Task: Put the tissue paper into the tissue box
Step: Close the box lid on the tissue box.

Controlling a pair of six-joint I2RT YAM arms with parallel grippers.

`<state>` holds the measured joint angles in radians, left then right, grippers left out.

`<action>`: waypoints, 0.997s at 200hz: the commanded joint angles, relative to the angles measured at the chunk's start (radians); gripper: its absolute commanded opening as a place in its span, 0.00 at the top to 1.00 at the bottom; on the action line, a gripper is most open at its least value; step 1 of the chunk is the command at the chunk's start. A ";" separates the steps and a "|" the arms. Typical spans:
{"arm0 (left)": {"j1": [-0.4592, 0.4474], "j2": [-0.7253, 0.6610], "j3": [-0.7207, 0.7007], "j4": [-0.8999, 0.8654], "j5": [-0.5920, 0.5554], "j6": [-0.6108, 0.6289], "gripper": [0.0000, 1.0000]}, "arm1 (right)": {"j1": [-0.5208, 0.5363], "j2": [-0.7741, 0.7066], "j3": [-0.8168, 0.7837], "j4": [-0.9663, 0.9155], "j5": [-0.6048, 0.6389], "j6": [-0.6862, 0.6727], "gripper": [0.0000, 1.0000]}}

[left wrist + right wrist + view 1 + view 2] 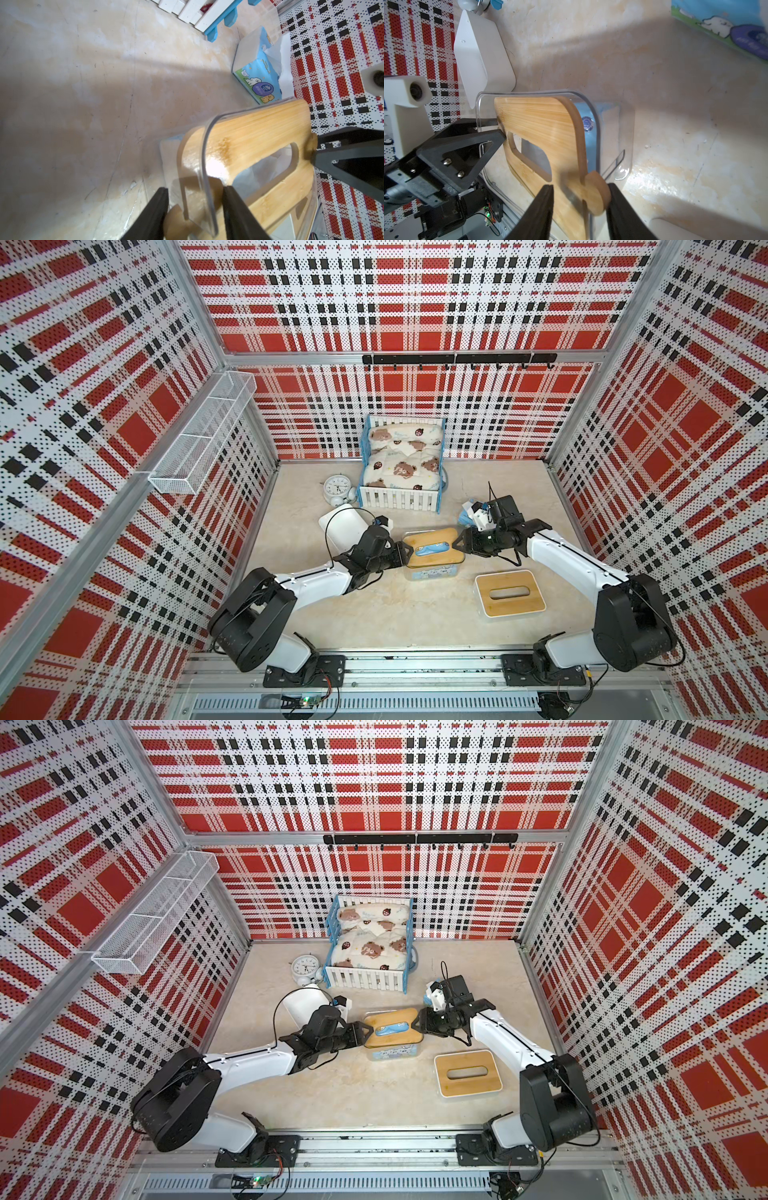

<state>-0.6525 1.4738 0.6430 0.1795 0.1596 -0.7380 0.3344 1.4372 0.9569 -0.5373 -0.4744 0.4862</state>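
Both top views are staring down from high up over the whole table (374, 614), nearly the same shot. Wrist cams are sitting close, facing the bamboo lid (259, 128) from opposite ends.

Black fingers (540, 209) of the right gripper (580, 186) straddle the rounded tab of the bamboo lid (542, 122), which lies within the rim of the clear tissue box (626, 124), blue tissue paper (604, 110) beneath. The left gripper (498, 129) meets its far end; a white tub (481, 56) lies beyond.

Both arms stretched low toward the middle, left pincer (406, 554) and right pincer (457, 545) facing each other, jaws half-spread.
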 commanded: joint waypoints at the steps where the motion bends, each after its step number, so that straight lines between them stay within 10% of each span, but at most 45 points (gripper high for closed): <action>1: -0.006 0.026 0.013 -0.086 -0.006 0.045 0.53 | -0.023 0.027 0.038 -0.018 0.006 -0.043 0.46; 199: -0.027 0.036 0.024 -0.092 -0.036 0.049 0.54 | 0.017 0.101 0.062 0.034 -0.045 -0.041 0.66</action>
<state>-0.6582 1.4784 0.6632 0.1478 0.1417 -0.7174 0.3149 1.5501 1.0389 -0.5110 -0.4919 0.4320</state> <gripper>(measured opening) 0.465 0.345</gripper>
